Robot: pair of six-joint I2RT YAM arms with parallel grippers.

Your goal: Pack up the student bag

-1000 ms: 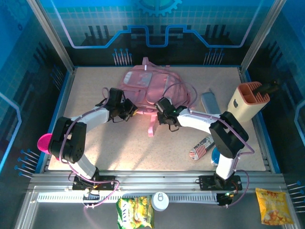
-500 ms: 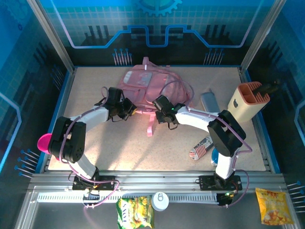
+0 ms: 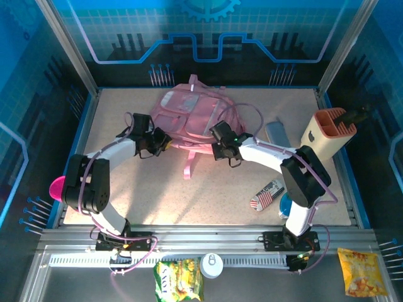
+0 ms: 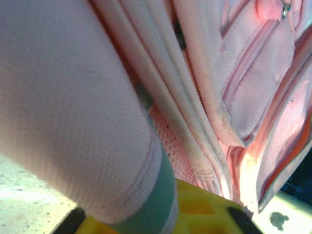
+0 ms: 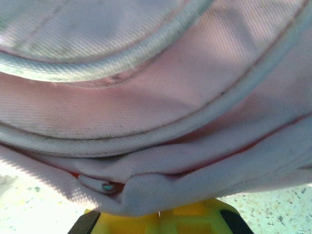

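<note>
Table (image 3: 252, 189) carries the student bag (image 3: 189, 110) flat at far centre, one strap trailing toward the near side; pen holder (image 3: 327, 135) sits well apart at far right; right gripper (image 3: 218, 134) is clenched on a fabric fold at the bag's near right edge; left gripper (image 3: 162, 139) touches the bag's left edge, and it is nearly shut.

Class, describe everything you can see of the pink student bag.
The student bag is a soft, woven pink fabric backpack with paler front pockets, piped seams, zips and loose straps. It lies slumped flat at the table's far middle, with one strap trailing toward the near edge. The left gripper presses into its near-left edge. The right gripper is shut at its near-right edge, with fabric bunched against it.
</note>
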